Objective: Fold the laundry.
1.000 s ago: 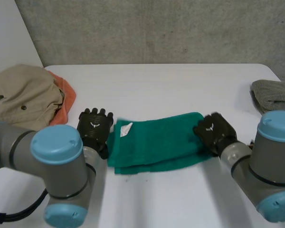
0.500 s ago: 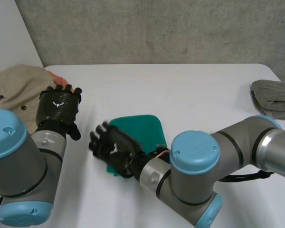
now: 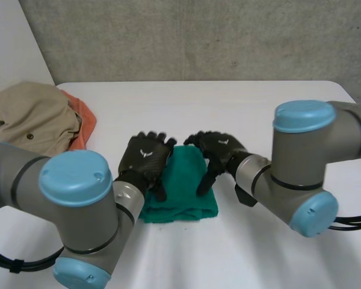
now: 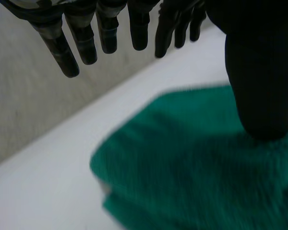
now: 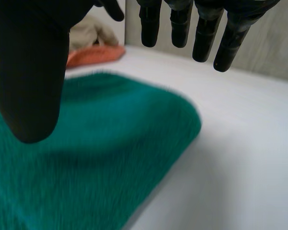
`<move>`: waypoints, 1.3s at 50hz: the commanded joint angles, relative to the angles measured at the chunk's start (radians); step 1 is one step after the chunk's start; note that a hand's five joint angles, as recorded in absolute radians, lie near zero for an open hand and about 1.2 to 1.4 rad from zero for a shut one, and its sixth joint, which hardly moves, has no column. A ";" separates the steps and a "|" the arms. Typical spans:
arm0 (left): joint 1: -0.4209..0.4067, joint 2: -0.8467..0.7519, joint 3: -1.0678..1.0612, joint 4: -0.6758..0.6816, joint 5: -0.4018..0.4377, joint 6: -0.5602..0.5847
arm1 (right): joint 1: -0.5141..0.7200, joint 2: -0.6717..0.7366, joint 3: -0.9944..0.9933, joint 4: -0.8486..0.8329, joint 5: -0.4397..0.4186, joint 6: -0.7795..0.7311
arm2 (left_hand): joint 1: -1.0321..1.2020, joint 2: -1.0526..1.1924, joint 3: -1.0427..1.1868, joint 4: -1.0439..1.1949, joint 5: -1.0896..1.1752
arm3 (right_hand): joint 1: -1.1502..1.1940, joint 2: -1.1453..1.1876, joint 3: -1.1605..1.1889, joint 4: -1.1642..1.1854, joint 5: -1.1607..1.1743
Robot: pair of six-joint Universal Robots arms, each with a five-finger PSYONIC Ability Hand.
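A green towel (image 3: pixel 183 189) lies folded into a small block in the middle of the white table (image 3: pixel 240 114). My left hand (image 3: pixel 145 161) hovers at its left edge with straight fingers, holding nothing. From the other side my right hand (image 3: pixel 218 150) reaches over the towel's far right corner, fingers spread and empty. Under the left hand's palm the green towel (image 4: pixel 197 163) shows a folded corner, below the straight fingers (image 4: pixel 86 38). The right wrist view has the towel (image 5: pixel 86 163) under the palm, with the fingers (image 5: pixel 201 28) extended above the bare table.
A beige garment (image 3: pixel 30 117) over an orange cloth (image 3: pixel 84 123) is heaped at the table's far left. A grey cloth (image 3: pixel 346 123) lies at the right edge. The orange cloth (image 5: pixel 93 55) lies beyond the towel in the right wrist view.
The long green towel has been folded over into a compact block. My right hand let go and drew back to the right; my left hand came back from the beige pile.
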 commanded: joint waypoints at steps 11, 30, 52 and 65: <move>0.042 -0.041 0.062 -0.124 -0.054 0.109 | 0.017 -0.001 -0.047 0.061 0.053 -0.225 | -0.016 -0.008 -0.014 -0.006 -0.023 | -0.028 -0.047 -0.040 -0.059 -0.063; 0.120 0.203 0.215 -0.287 0.410 0.059 | 0.206 -0.200 0.499 -0.541 0.153 -0.335 | 0.019 0.027 0.021 0.029 0.013 | -0.028 -0.047 -0.040 -0.059 -0.063; 0.126 0.195 0.269 -0.344 0.488 -0.003 | 0.252 0.064 0.305 -0.612 0.183 -0.488 | 0.019 0.027 0.021 0.029 0.013 | -0.028 -0.047 -0.040 -0.059 -0.063; 0.120 0.193 0.252 -0.344 0.490 -0.004 | 0.246 0.155 0.144 -0.609 0.174 -0.488 | 0.019 0.027 0.021 0.029 0.013 | 0.273 0.254 0.261 0.242 0.238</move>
